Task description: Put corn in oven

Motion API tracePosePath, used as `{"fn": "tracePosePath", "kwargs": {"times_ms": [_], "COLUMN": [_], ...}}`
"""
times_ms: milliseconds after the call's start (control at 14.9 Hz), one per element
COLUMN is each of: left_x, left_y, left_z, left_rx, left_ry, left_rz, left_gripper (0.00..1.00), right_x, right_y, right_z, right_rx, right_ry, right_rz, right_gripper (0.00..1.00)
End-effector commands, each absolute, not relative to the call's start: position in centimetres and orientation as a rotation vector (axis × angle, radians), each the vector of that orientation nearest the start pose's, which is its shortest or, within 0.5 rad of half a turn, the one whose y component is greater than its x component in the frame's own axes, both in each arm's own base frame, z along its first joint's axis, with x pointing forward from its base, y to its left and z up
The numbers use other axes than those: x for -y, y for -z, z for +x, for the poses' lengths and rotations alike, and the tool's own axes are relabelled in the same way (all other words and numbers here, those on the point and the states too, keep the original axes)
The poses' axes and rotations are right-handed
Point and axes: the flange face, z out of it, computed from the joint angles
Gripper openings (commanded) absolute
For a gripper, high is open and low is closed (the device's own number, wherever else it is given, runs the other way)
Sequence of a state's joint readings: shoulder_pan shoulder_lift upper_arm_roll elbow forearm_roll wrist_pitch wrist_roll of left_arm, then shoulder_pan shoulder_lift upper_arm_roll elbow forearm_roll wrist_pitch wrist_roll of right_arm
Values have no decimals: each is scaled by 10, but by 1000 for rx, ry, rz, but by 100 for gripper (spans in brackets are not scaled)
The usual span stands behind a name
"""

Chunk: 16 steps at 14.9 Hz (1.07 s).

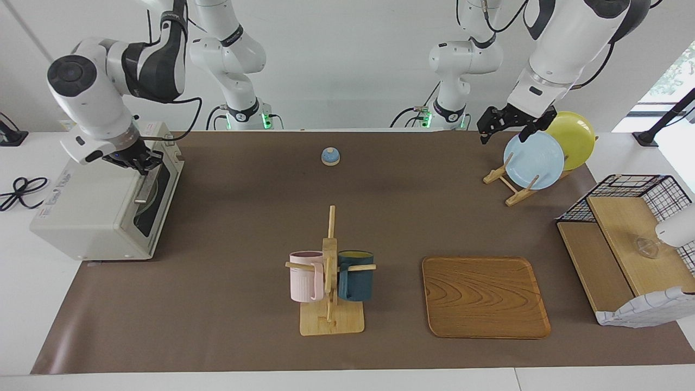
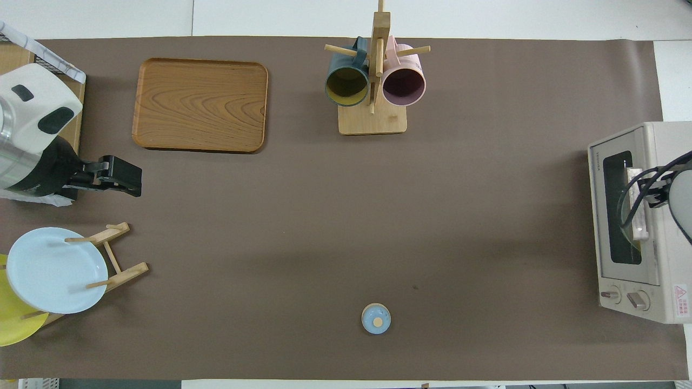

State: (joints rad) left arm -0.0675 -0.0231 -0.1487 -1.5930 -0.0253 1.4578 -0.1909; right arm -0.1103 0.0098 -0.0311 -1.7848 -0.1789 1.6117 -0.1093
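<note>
Corn could not be made out in either view; whether it lay behind the oven's dark glass could not be told. The right gripper [image 1: 140,162] had its fingers [image 2: 646,190] closed on nothing visible, and hung just over the silver bar handle [image 1: 144,190] at the top edge of the door; whether it touched the bar could not be told. Beneath it stood the boxy off-white toaster oven [image 1: 89,212], at the right arm's end of the table [image 1: 228,228], its door up.

The left gripper [image 1: 505,129] waited with fingers spread and empty, in the air above the wooden plate rack [image 1: 510,187] holding a light blue plate [image 1: 535,160] and a yellow plate [image 1: 576,136].

Farther from the robots lay a rectangular wooden tray [image 1: 483,296]. Beside it, toward the right arm's end, stood a wooden mug tree [image 1: 330,304] bearing a pink mug [image 1: 305,277] and a dark blue mug [image 1: 355,277]. A small round blue knob [image 1: 330,156] sat near the robots' edge.
</note>
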Motion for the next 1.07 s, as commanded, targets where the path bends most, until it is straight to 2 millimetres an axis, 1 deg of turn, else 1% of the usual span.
{"fn": "tracePosePath", "kwargs": {"times_ms": [0, 67, 201, 268, 336, 403, 470, 537, 671, 805, 940, 1007], "left_x": [116, 116, 116, 116, 116, 116, 116, 116, 116, 116, 116, 116], "left_y": [-619, -619, -618, -618, -618, -618, -619, -619, -618, -619, -619, -619], "left_z": [514, 514, 515, 515, 515, 515, 515, 514, 515, 514, 514, 514], "left_rx": [-41, -38, -38, -41, -38, -41, -41, -41, -41, -41, -41, -41], "left_ry": [-164, -164, -167, -167, -167, -167, -162, -164, -167, -164, -164, -164], "left_rz": [-3147, -3147, -3147, -3147, -3147, -3147, -3148, -3147, -3147, -3147, -3147, -3147], "left_gripper": [100, 100, 100, 100, 100, 100, 100, 100, 100, 100, 100, 100], "right_x": [85, 80, 72, 59, 61, 65, 69, 67, 55, 53, 49, 43], "right_y": [-554, -563, -572, -576, -581, -582, -582, -583, -590, -592, -594, -596], "right_z": [543, 541, 538, 537, 534, 533, 532, 532, 532, 531, 532, 534], "right_rx": [8, -1, 12, 49, 47, 35, 26, 23, 33, -10, 0, 4], "right_ry": [-312, -303, -314, -317, -304, -301, -301, -295, -265, -262, -244, -224], "right_rz": [-3175, -3133, -3121, -3124, -3129, -3127, -3126, -3125, -3133, -3134, -3111, -3084], "right_gripper": [19, 27, 37, 61, 93, 100, 100, 100, 100, 100, 100, 100]}}
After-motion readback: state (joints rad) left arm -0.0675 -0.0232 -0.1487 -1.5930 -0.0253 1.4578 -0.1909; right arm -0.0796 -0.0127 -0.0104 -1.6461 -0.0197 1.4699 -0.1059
